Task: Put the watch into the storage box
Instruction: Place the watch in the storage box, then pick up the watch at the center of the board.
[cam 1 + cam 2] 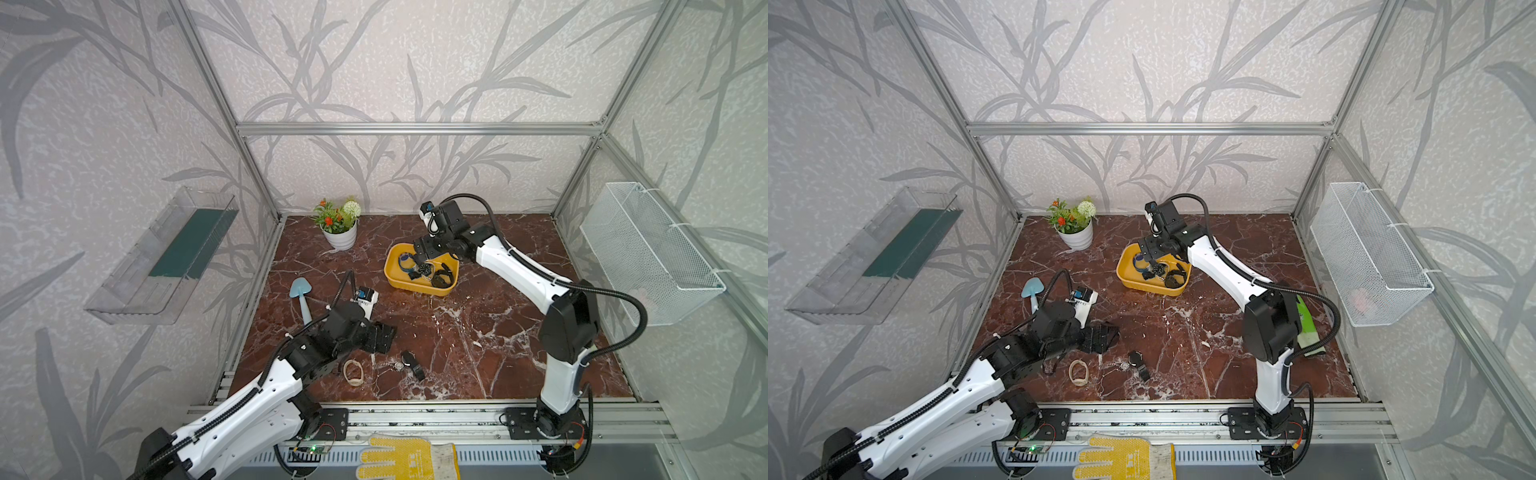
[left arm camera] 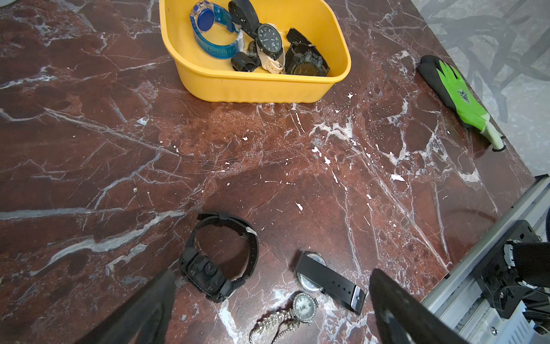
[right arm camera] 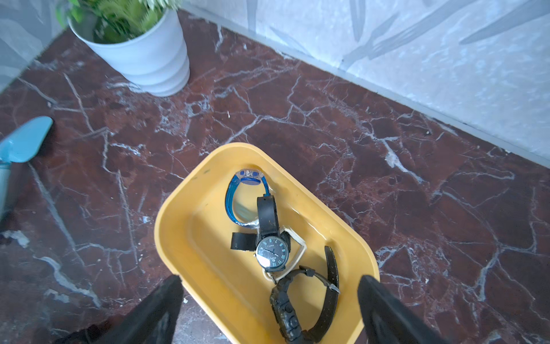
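Hovering spread over the box (image 3: 178, 226), at twelve o'clock on the table (image 1: 478, 332), the right gripper (image 3: 269, 280) grips nothing; the watch (image 3: 272, 253) lies inside, dial print unreadable; the left gripper (image 2: 272, 272) gapes over loose watches (image 2: 220, 262) at six

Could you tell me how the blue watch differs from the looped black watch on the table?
The blue watch lies inside the storage box; the black watch lies on the table. The blue watch is translucent with a round face; the black watch is matte and chunky. Both straps form closed loops.
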Robot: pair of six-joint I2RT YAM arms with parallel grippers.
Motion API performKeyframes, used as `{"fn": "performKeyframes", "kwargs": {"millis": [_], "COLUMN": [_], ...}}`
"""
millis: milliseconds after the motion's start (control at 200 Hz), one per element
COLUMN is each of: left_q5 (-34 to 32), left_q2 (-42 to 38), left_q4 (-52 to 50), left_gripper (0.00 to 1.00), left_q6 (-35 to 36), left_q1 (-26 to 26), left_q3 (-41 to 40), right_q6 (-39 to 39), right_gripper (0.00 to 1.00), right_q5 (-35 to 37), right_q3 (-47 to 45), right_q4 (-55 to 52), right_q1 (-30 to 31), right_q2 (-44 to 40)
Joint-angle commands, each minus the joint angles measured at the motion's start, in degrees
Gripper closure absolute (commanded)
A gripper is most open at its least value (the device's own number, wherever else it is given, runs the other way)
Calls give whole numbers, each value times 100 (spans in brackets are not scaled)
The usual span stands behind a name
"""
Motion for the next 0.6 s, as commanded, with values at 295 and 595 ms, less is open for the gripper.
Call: {"fn": "performKeyframes", "kwargs": {"millis": [295,595], "left_q5": [131,326], "left_q2": [-124,-274], "left_q4": [41,-71], "left_gripper": [1,1], "left_q6": [-125,-235], "left_q1": [-16,-25], "left_q3": [1,-43], "right_q6": [934,1612], "right_gripper": [5,14], "right_q5": [-275,168], "right_q3": [-3058,-4542], "right_q4": [528,359], "right_q1": [474,1624], "right_q2": [-2211,-3292]}}
